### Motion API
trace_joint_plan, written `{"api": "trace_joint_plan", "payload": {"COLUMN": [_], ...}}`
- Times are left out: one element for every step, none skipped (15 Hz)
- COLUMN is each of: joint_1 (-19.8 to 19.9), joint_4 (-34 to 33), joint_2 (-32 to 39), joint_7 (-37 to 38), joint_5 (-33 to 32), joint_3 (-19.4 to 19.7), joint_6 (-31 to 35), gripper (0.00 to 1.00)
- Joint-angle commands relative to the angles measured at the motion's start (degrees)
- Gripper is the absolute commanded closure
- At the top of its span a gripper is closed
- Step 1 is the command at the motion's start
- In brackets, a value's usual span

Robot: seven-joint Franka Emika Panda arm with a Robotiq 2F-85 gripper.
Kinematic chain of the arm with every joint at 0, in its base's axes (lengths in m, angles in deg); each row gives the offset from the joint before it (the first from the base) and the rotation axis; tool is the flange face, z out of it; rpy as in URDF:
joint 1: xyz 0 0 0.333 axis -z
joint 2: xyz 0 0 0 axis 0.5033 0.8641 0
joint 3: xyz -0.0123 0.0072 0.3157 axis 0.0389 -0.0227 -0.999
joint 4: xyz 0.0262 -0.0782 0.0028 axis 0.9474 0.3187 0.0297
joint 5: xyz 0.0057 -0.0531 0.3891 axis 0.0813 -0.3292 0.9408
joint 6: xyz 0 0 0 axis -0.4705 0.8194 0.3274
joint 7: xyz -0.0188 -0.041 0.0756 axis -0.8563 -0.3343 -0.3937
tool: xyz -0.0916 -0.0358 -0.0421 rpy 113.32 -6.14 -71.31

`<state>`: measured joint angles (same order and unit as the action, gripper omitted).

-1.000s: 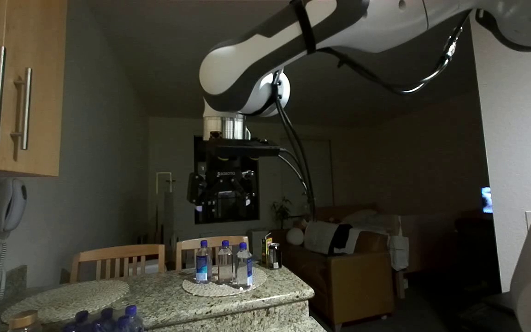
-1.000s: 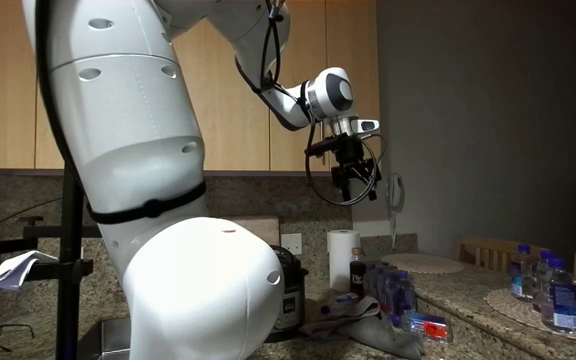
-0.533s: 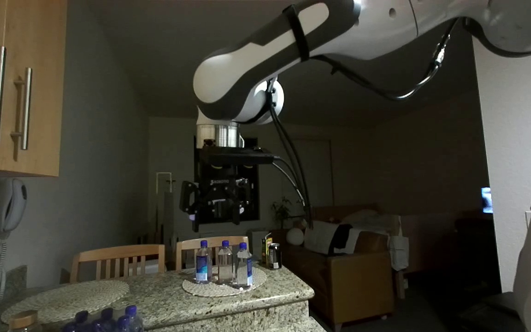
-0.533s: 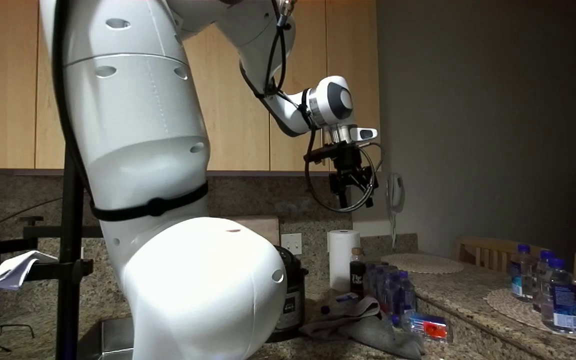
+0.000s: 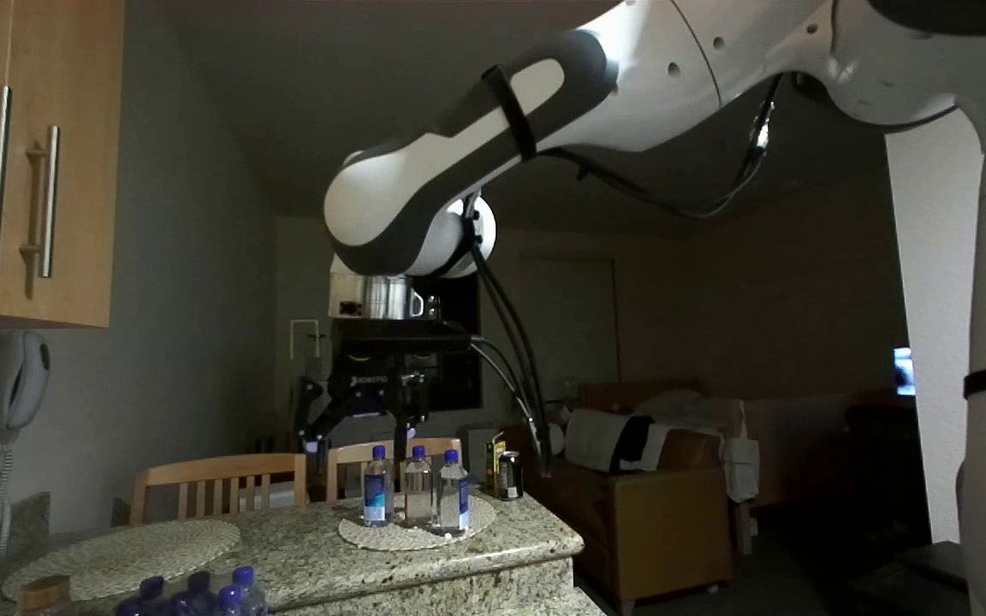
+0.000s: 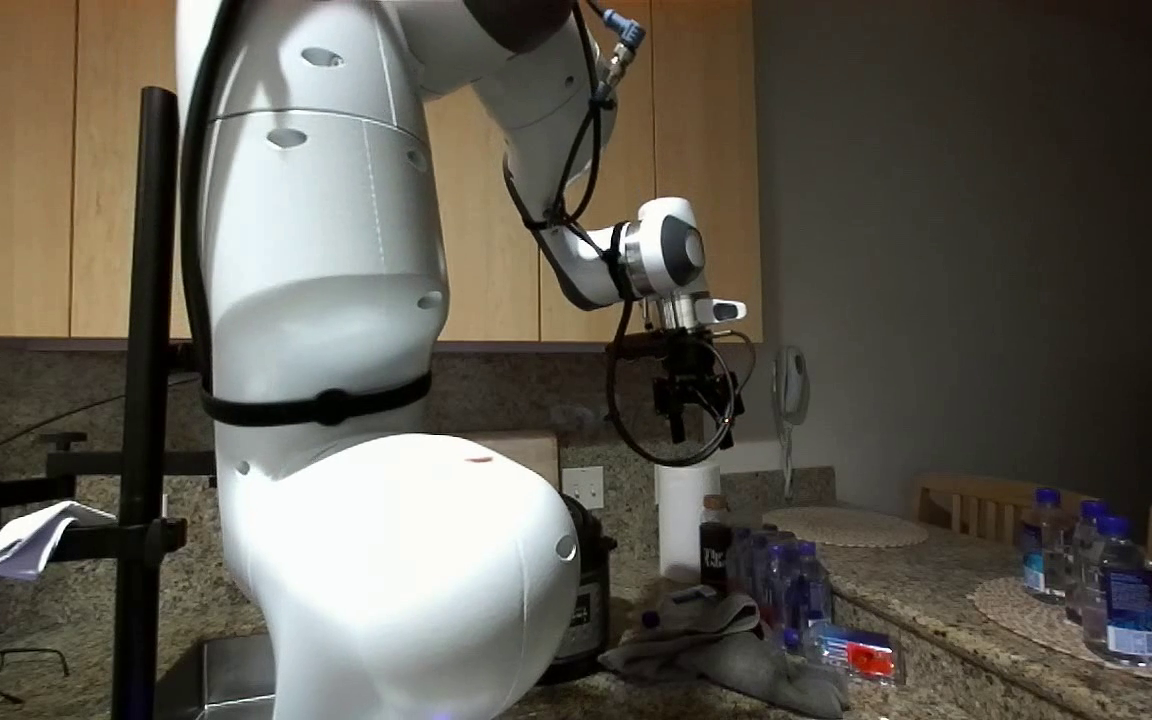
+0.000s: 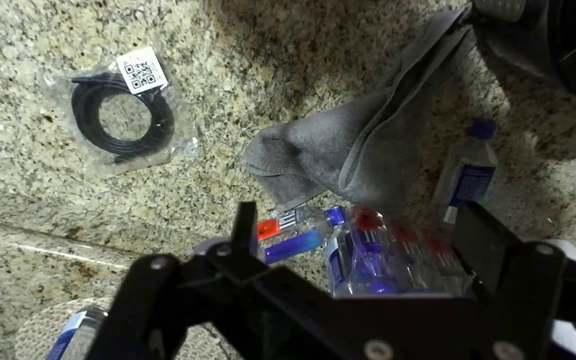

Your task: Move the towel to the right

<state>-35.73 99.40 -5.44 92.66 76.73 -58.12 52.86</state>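
Grey cloth towel: lying bunched on the speckled granite countertop, nothing holding it. Raised fold runs along it; one end sits by the black-and-steel cooker, can't tell if they touch. Just beside the towel: a clear bottle with red and blue label on its side; a second blue-capped clear bottle, also lying, nearer the cooker. Row of upright clear blue-capped bottles near it too. Coiled black cable in a clear bag is further out, apart from the cloth.

Black fingers: spread apart, nothing between them, up in the air in both exterior views. Wrist view has them lined up more with the bottles than the towel.

My read: approach step, grasp not done, move right not begun. Next: shift off the bottles toward the towel, come down on the fold, pinch cloth only, lift before going sideways so it doesn't drag bottles. Task doesn't say whose right, so confirm first.
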Motion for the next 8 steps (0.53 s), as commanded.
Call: {"api": "trace_joint_plan", "payload": {"joint_1": [-1.91,-2.30,-2.64,-2.98,-3.27,-3.62,-4.04,-4.39], "joint_4": [-2.61,-3.11,-3.34,-3.75,-4.18,-4.24,-3.58,-3.32], "joint_2": [4.06,4.80,5.32,5.89,6.50,6.90,6.89,7.05], "joint_7": [1.62,1.73,1.89,1.99,1.88,2.11,2.56,2.77], "joint_5": [0.93,1.09,1.34,1.56,2.30,2.81,3.09,3.36], "joint_3": [0.93,1.11,1.30,1.54,1.77,1.95,1.98,2.05], "joint_6": [0.55,0.37,0.70,0.73,0.37,0.33,1.07,1.34], "gripper": [0.00,0.00,0.00,0.00,0.00,0.00,0.00,0.00]}}
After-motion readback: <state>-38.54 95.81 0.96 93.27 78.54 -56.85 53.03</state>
